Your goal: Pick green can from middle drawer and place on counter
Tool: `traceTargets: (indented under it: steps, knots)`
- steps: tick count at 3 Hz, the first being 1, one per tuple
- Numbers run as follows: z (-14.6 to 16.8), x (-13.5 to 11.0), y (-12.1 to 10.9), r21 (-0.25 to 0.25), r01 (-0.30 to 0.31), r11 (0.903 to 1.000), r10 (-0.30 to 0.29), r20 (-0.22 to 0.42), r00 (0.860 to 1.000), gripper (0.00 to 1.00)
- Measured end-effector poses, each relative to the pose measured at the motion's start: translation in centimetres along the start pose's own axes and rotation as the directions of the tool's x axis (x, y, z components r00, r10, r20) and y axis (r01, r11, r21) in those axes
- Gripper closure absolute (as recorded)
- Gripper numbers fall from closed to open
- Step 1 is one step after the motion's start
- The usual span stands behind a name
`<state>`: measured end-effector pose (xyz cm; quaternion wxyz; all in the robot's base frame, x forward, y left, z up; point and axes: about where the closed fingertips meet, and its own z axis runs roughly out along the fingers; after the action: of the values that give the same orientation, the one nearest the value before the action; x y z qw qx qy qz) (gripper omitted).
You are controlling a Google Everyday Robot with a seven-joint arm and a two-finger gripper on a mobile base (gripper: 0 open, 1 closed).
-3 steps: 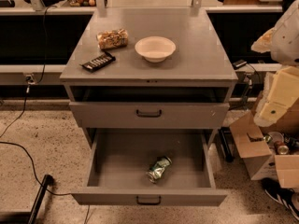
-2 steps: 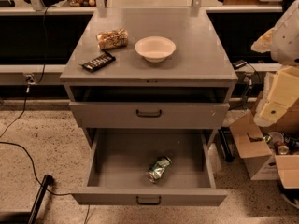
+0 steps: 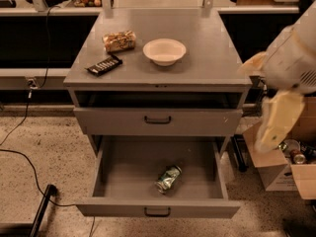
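The green can [image 3: 168,178] lies on its side, dented, in the open middle drawer [image 3: 158,207], right of centre and towards the front. The drawer is pulled fully out below the closed drawer front [image 3: 158,121]. The counter [image 3: 207,58] is the grey cabinet top above. My gripper [image 3: 274,126] hangs on the pale arm at the right edge, level with the upper drawer, right of the cabinet and well apart from the can. It holds nothing that I can see.
On the counter stand a white bowl [image 3: 164,51], a tan snack packet [image 3: 119,40] and a dark flat bar [image 3: 104,65]. A cardboard box [image 3: 291,172] with cans sits on the floor at the right. Cables and a black pole [image 3: 39,209] lie at the left.
My arm has shifted slightly left and down at the right edge. The can, the drawer and the things on the counter have not moved.
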<state>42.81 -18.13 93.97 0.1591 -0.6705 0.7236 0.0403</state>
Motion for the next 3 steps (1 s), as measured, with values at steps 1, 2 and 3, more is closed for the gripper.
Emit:
traceTargets:
  steps: [1,2,3]
  knots:
    - [5.9,-1.7,3.5,-0.047,0.101,0.9938,-0.093,0.154,0.984,0.00]
    - [8.1,-1.4,5.2,-0.024,0.099,0.9947,-0.091,0.235,0.968,0.00]
    - [10.9,-3.0,6.6,-0.130,0.292,0.9475,-0.265,0.190,0.945,0.00]
